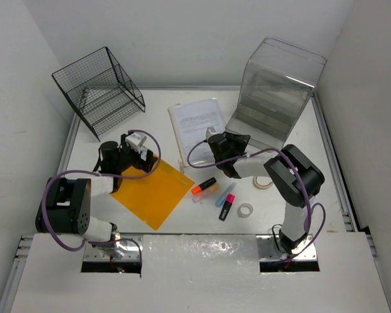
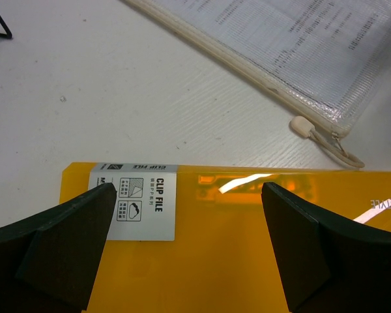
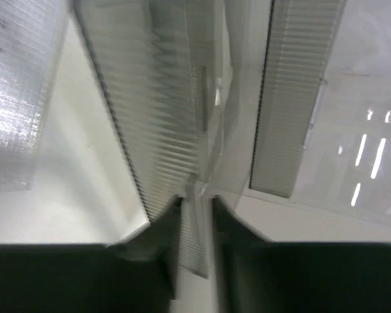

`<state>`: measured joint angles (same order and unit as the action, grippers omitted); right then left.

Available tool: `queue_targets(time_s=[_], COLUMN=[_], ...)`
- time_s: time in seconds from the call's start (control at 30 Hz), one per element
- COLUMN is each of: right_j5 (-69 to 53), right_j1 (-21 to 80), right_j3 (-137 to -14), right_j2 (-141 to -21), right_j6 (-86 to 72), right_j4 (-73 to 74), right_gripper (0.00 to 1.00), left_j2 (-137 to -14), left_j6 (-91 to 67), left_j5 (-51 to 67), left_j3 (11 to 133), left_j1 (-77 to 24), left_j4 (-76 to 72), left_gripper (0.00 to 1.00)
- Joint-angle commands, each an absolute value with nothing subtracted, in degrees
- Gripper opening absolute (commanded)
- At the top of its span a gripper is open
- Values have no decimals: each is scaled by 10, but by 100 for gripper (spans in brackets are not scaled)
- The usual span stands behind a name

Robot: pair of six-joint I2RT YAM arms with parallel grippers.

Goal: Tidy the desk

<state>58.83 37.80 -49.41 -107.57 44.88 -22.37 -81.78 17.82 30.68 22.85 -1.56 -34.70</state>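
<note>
Desk: white top that lay under everything, with silver rails down its 9 and 3 o'clock edges.
Rack: black wire, stood at the desk's 10 o'clock corner; one foot just showed in the left wrist view.
Box: clear plastic, stood at 1 o'clock with ribbed drawer fronts; anything inside could not be made out.
Pouch: clear mesh, lay at 12 o'clock and held printed sheets; its zip pull lay just beyond the file's edge.
File: orange, lay flat at 8 o'clock with a white label reading CLIP FILE; its near part was cut off in the left wrist view.
Markers: orange, blue and pink, loose near the centre and close together.
Tape rolls: one at 5 o'clock just beside the pink marker, another partly hidden by the right arm.
Left claw: spread wide over the file's far edge, the label by its left finger, nothing between the fingers.
Right claw: between pouch and box, fingers nearly together with a ribbed translucent strip in the gap. The view was blurred, so what the strip belonged to, and whether it was pinched, could not be told.
</note>
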Motion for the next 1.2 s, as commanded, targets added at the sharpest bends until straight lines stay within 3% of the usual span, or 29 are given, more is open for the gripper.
queue_targets(time_s=[0.0, 0.03, 0.07, 0.27, 0.37, 0.4, 0.53, 0.67, 0.73, 0.97, 1.03, 1.17], right_j5=[608, 601, 595, 518, 370, 238, -92, -198, -203, -104, -16, 26], right_j1=[378, 380, 380, 395, 403, 402, 403, 403, 403, 402, 403, 402], right_j3=[-516, -523, -527, -546, -537, -530, -495, -499, -504, -488, -485, -435], right_j2=[-1041, -1032, -1027, -947, -880, -863, -814, -822, -838, -841, -831, -791], right_j6=[419, 416, 411, 330, 268, 258, 254, 252, 245, 148, 36, -189], right_j4=[-210, -205, -196, -96, -27, 16, 61, 120, 137, 175, 180, 136], right_gripper=[28, 42, 48, 74, 91, 97, 91, 78, 72, 72, 73, 79], left_j2=[-819, -819, -819, -821, -821, -821, -819, -771, -740, -625, -623, -603], left_j6=[188, 189, 191, 192, 192, 192, 192, 209, 213, 241, 252, 262], left_j5=[313, 314, 314, 316, 316, 316, 313, 279, 247, 257, 240, 199], left_j3=[247, 248, 248, 250, 250, 250, 247, 278, 316, 386, 392, 363], left_j1=[-17, -17, -17, -17, -17, -17, -16, -17, -13, -12, -12, -12], left_j4=[-359, -357, -356, -352, -351, -351, -353, -279, -199, 45, 105, 124], left_gripper=[93, 93, 93, 93, 93, 93, 91, 89, 89, 89, 89, 89])
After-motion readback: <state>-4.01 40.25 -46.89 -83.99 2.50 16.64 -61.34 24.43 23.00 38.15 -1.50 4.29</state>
